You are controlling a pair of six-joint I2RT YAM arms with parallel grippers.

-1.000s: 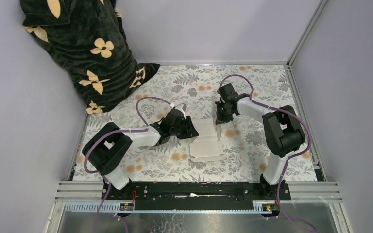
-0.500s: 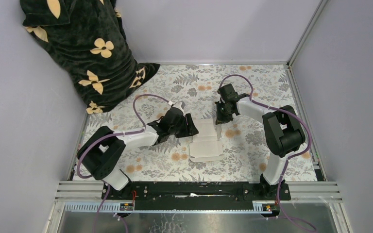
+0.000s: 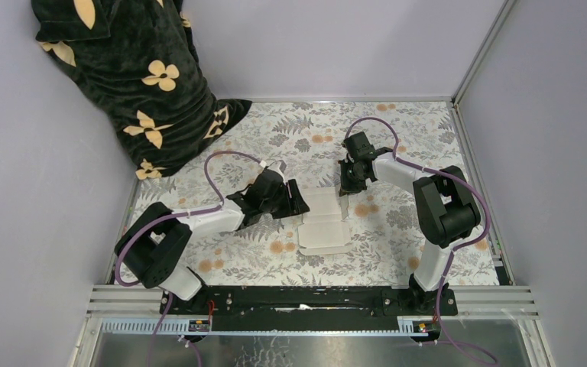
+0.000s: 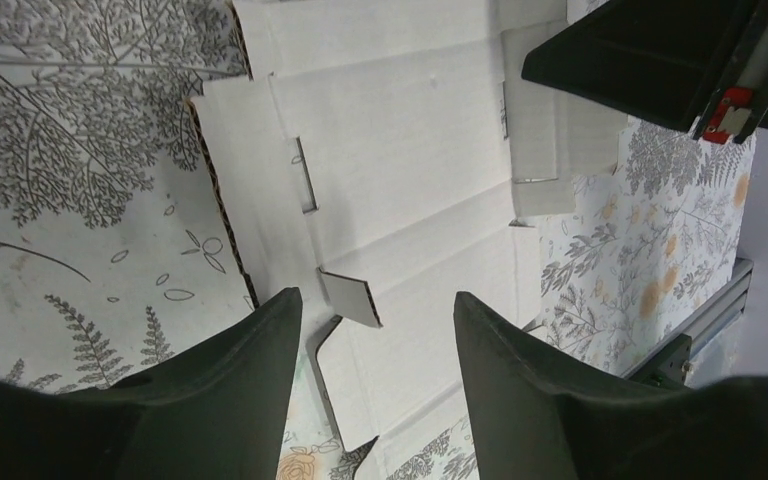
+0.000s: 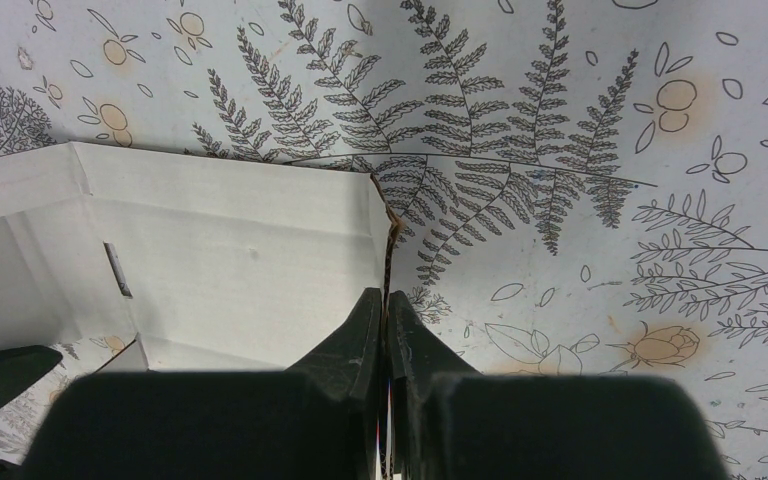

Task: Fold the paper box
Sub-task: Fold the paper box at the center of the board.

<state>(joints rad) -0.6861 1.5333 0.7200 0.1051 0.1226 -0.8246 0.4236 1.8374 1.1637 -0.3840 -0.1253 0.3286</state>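
Three cams, one overlap
Top cam sits high at the near edge, looking down over the whole table (image 3: 397, 130); both wrist cams hang close above it, each framing part of the paper box (image 3: 322, 225).

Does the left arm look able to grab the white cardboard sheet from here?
Probably yes: the left tool is open just above the flat white cardboard sheet, nothing between them. The right tool pinches a different edge.

White box (image 3: 325, 223) spread on the floral table (image 3: 405, 130) — left gripper (image 3: 299, 205) at its left edge, right gripper (image 3: 346, 186) at its far-right corner. Dark flowered cloth (image 3: 141, 84) heaped in far-left corner.
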